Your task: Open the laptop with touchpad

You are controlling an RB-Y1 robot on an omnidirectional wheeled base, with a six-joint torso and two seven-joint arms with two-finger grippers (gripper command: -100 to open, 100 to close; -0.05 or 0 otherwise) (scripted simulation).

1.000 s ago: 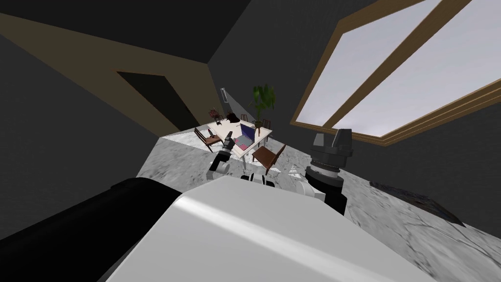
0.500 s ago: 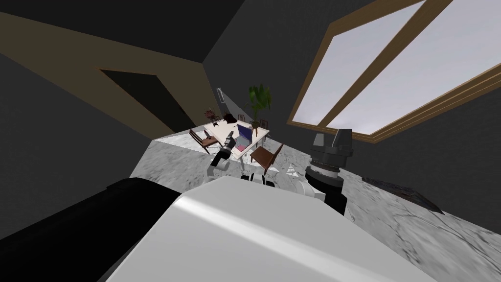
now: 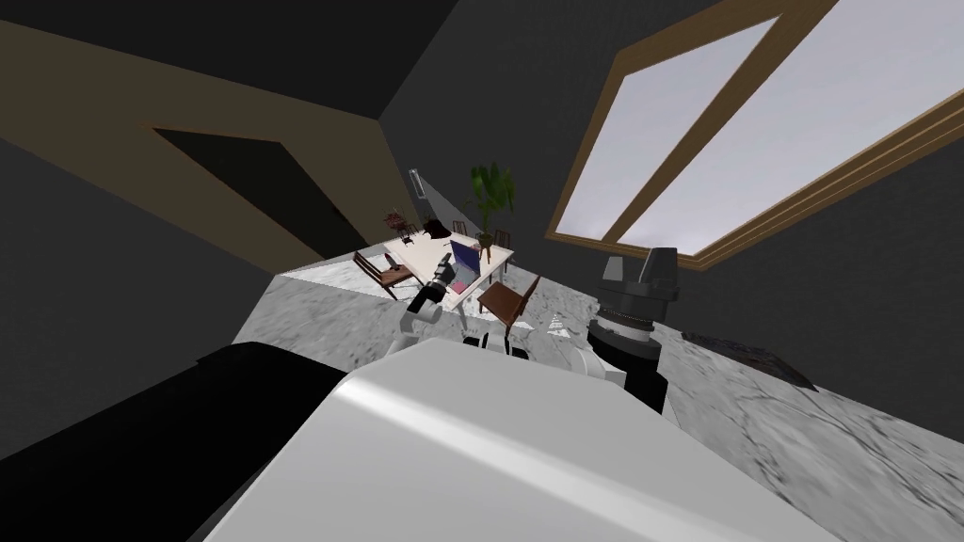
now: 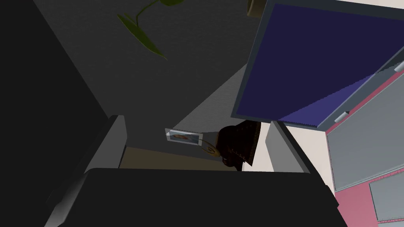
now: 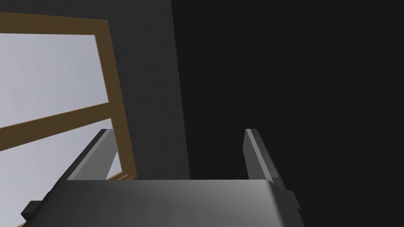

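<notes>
The laptop [image 3: 463,261] stands on a white table [image 3: 411,250] with its lid raised. Seen from the left wrist, its dark blue screen [image 4: 315,63] stands up over a pink base [image 4: 347,193] with a grey keyboard [image 4: 367,130] and a touchpad [image 4: 388,197]. My left gripper [image 4: 197,138] is open at the laptop's side, by the lid's edge, with nothing between its fingers [image 4: 282,146]. In the head view the left gripper [image 3: 441,268] sits at the table's near edge. My right gripper [image 3: 642,266] is raised at my right side, and its wrist view shows the gripper [image 5: 177,149] open and empty.
Brown chairs [image 3: 508,299] [image 3: 378,270] stand around the table. A potted plant [image 3: 491,193] stands behind it. A dark brown object [image 4: 238,144] lies on the table past the left fingers. A dark rug [image 3: 753,356] lies on the marble floor to the right.
The whole head picture has shifted: the table and laptop sit a little further left, so I have moved. The left gripper stays by the laptop; the right arm is unchanged.
</notes>
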